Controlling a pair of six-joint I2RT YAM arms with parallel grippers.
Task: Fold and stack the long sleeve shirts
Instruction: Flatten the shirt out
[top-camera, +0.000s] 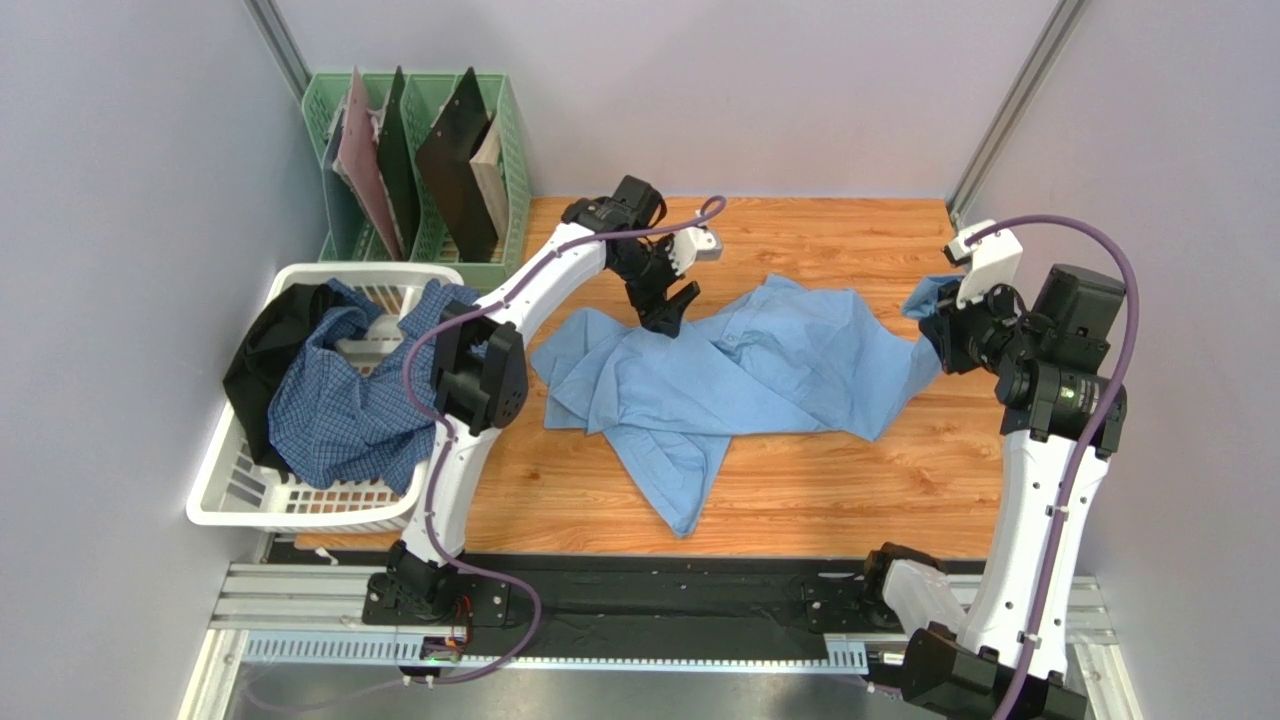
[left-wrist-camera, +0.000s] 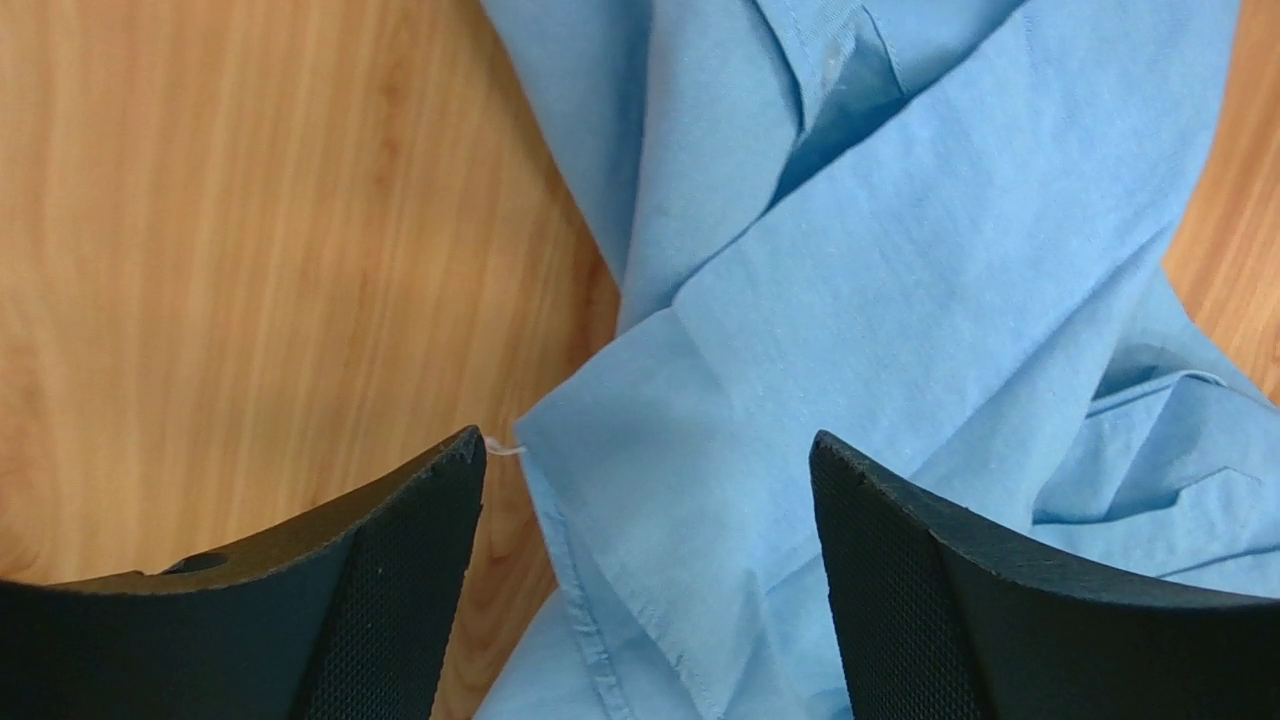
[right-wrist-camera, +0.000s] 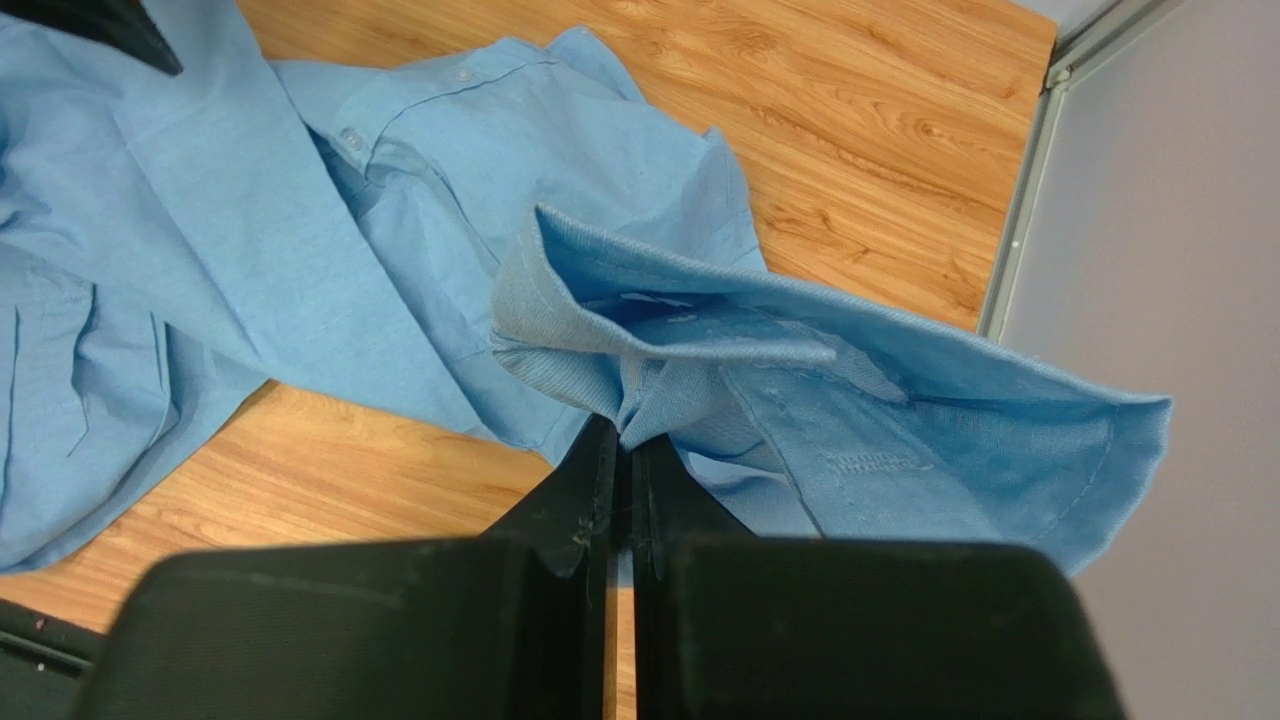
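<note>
Wood-grain desk (top-camera: 842, 480) between grey walls, with two white robot arms at its near edge. One plain light blue shirt (top-camera: 736, 375) lies rumpled across the middle. The right jaws are pinched together on its lifted sleeve end. The left jaws hang wide apart over its far left part, holding nothing. One blue-and-white checked shirt (top-camera: 338, 405) is heaped in a white basket (top-camera: 256, 510) at left. One green rack (top-camera: 511, 135) stands behind.

Left arm (top-camera: 526, 285) reaches forward with jaws spread wide; right arm (top-camera: 1040, 495) bends inward, jaws pinched together
</note>
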